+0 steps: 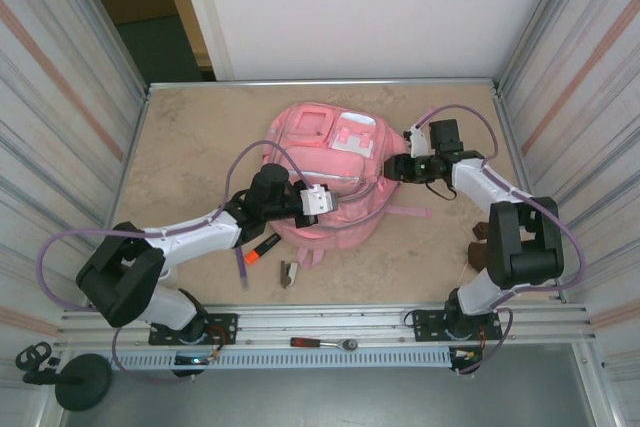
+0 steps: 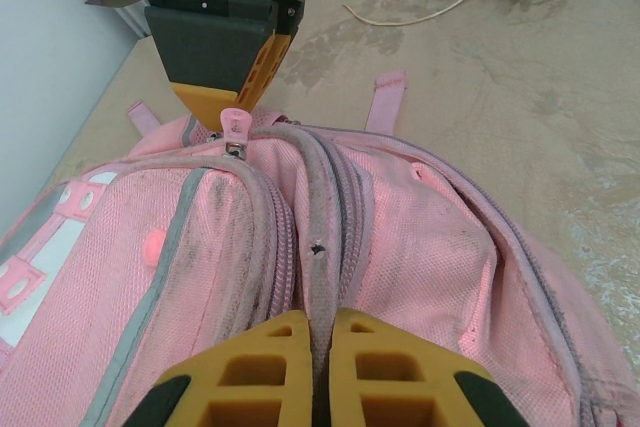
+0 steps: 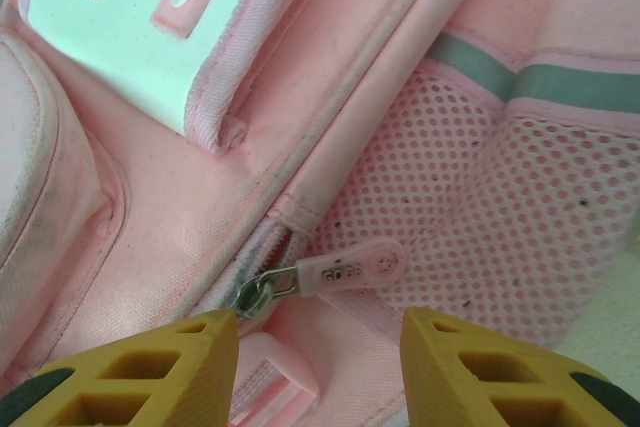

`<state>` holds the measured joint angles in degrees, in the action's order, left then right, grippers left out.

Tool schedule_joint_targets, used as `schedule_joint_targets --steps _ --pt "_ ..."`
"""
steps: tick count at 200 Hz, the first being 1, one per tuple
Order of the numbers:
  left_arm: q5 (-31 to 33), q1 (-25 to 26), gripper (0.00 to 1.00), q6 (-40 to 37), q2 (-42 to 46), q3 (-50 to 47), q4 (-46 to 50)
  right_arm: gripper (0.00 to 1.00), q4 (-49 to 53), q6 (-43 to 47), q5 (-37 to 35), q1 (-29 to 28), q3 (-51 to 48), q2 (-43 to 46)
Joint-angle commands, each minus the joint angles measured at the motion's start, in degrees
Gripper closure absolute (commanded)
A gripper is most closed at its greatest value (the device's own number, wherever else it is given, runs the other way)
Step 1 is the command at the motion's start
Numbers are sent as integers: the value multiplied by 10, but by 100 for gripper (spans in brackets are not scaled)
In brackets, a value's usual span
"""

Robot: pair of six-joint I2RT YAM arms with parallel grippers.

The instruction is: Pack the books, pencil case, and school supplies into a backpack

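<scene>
Pink backpack is lying mid-table, the left gripper is pinching its zipper seam, and the right gripper, hanging open seemingly short of the zipper pull, is risking missing it.

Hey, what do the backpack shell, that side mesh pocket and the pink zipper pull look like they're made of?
The backpack shell looks like woven synthetic fabric, matte pink, with visible weave grain. The mesh pocket is open net, probably polyester, with regular round holes. The zipper pull looks like moulded rubber or plastic: smooth, embossed lettering.
</scene>
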<state>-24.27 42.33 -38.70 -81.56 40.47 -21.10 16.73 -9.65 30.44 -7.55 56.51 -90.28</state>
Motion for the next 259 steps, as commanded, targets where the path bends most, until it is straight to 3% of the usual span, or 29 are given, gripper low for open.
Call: schedule_joint_targets --steps 1,59,118,168,228,241,259 --pt "-26 -2 100 13 25 5 -34 55 7 19 17 -7 20 -20" --pt "-26 -2 100 13 35 -3 -32 56 -13 -12 -30 -11 48 -72" --pt "-23 -9 100 11 53 -18 -28 62 6 -45 -151 -1 84 -107" --pt "-29 -14 100 17 51 -23 -36 58 -36 -81 -108 28 75 -82" --pt "-39 -13 100 25 30 -10 -44 50 -53 -153 -65 32 141 -185" --pt "-41 -13 100 28 24 -7 -52 57 -48 -162 -57 38 157 -206" --pt "-37 -13 100 39 11 4 -63 82 -49 -176 -48 56 156 -204"
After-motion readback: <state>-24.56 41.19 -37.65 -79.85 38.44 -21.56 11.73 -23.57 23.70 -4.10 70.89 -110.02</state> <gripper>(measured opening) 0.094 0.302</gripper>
